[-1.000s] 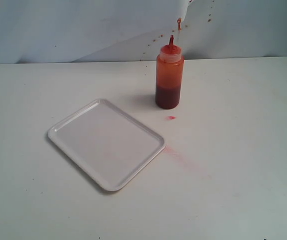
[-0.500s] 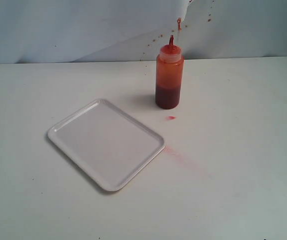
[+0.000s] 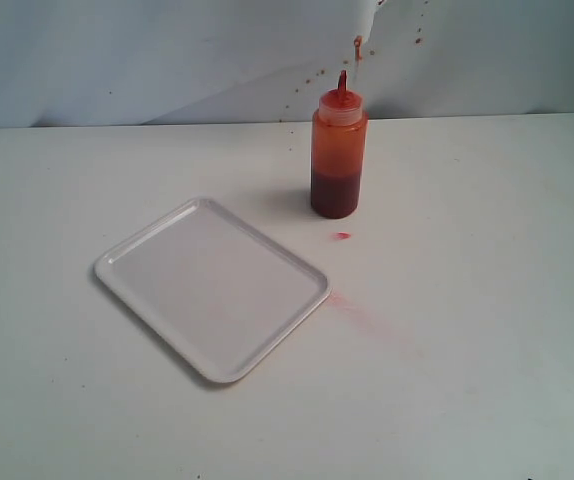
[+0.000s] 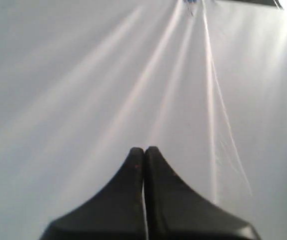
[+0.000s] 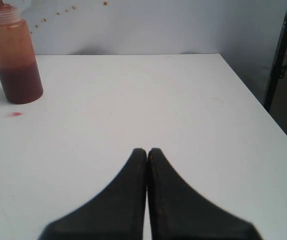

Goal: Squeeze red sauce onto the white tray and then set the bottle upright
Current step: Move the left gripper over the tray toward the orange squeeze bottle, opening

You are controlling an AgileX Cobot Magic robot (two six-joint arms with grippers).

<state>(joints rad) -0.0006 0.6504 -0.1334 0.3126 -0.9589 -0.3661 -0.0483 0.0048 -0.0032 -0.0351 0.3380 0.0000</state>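
The bottle (image 3: 339, 165) is standing at one o'clock from the white tray (image 3: 212, 287) — likely light, squashy, slick; grip mid-body. Left gripper (image 4: 144, 152) and right gripper (image 5: 147, 152) are sitting closed, empty.

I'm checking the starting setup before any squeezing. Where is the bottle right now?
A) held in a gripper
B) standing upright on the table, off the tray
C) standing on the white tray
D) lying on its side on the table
B: the bottle stands upright, nozzle up, on the table, clearly apart from the white tray.
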